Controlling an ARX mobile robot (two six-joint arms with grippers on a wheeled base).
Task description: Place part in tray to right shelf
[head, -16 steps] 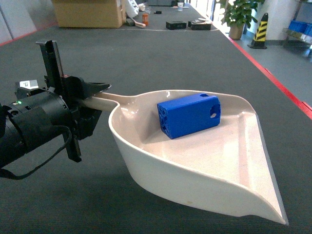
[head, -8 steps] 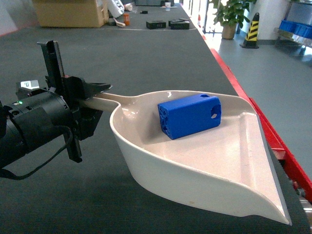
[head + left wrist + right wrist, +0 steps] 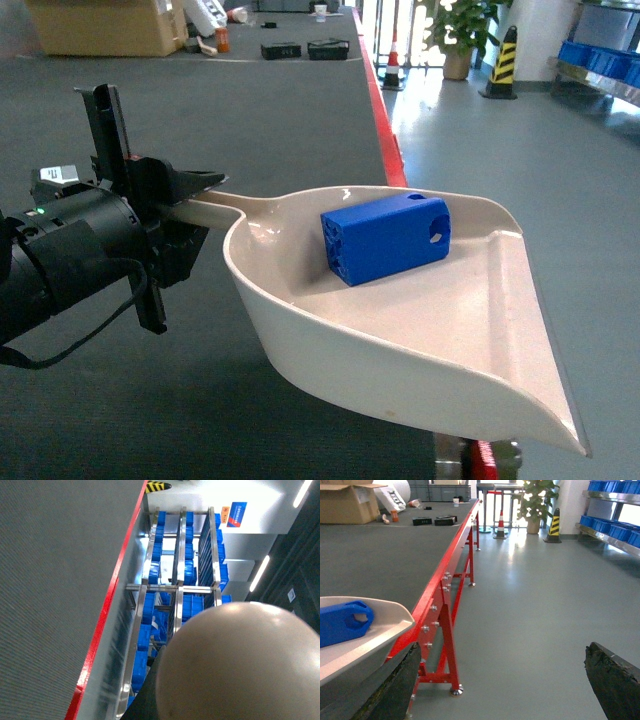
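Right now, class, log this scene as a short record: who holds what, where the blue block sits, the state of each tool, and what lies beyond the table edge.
Carrier: left tool shut on the tray's handle
Tray: held above the dark table, its front reaching past the red table edge
Part: lying inside the tray near its back wall
Right tool: open, holding nothing
Beyond the edge: grey floor, steel shelves with blue crates
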